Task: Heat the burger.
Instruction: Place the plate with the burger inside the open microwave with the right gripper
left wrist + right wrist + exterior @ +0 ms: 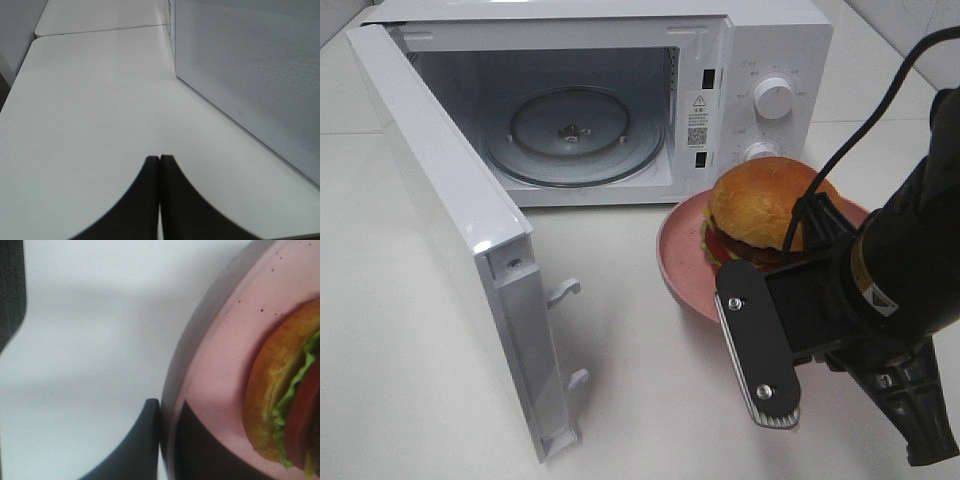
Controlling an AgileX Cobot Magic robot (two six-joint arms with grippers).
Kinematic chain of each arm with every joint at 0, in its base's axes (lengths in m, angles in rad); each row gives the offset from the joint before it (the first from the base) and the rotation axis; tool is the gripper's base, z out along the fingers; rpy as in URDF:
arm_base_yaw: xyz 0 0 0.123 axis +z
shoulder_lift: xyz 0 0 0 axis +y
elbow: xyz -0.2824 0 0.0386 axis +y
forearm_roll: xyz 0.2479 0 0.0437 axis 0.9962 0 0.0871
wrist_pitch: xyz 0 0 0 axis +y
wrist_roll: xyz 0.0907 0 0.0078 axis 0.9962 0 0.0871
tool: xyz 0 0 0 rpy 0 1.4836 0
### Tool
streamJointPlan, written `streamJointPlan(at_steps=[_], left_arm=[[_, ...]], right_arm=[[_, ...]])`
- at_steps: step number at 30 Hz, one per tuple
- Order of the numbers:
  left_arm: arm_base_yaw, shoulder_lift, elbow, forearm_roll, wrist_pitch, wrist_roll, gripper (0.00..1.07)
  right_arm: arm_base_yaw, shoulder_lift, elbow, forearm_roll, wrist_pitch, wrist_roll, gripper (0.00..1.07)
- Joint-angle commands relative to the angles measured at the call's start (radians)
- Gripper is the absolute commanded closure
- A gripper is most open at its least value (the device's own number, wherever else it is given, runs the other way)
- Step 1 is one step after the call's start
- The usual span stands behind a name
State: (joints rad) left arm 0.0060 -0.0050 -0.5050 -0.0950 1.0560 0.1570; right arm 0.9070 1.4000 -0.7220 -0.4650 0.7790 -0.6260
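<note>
**Burger on its plate in front of the open microwave, right gripper nipping the plate's rim.**

The burger (765,215) sits on the pink plate (675,255), held up off the table (650,400) just before the microwave (760,60) controls. It is probably light, soft and loosely stacked, with a glossy bun, so squeezing it would likely crush or shear the layers. The stiff plate is the better handle, though held at one edge it may tip, so it should stay level on the way to the turntable (570,130). The right gripper (169,432) reaches in low from the near right, its jaws pinched on the plate's rim, one finger (142,445) outside and one inside. The left gripper (160,170), fingers pressed together and empty, hangs over bare table beside the open door (450,250).
</note>
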Motion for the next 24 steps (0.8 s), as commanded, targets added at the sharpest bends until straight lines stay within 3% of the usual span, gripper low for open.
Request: streamJointPlan(at_steps=[1,7,16,24], left_arm=[[-0.002,-0.02,0.001,-0.001,-0.015,-0.008,1.06],[-0.002,-0.02,0.001,-0.001,-0.015,-0.008,1.06],[-0.002,-0.02,0.001,-0.001,-0.015,-0.008,1.06],[-0.002,-0.02,0.001,-0.001,-0.015,-0.008,1.06]], right_arm=[[0.0,-0.013,-0.002,-0.039,-0.051,-0.103,1.07],[-0.003,-0.013,-0.002,-0.028,-0.148,-0.28,1.07],[-0.021,-0.013,-0.005,0.105,-0.285,-0.434,1.07],[-0.126,-0.013,-0.005,0.35,-0.358,-0.695,1.07]])
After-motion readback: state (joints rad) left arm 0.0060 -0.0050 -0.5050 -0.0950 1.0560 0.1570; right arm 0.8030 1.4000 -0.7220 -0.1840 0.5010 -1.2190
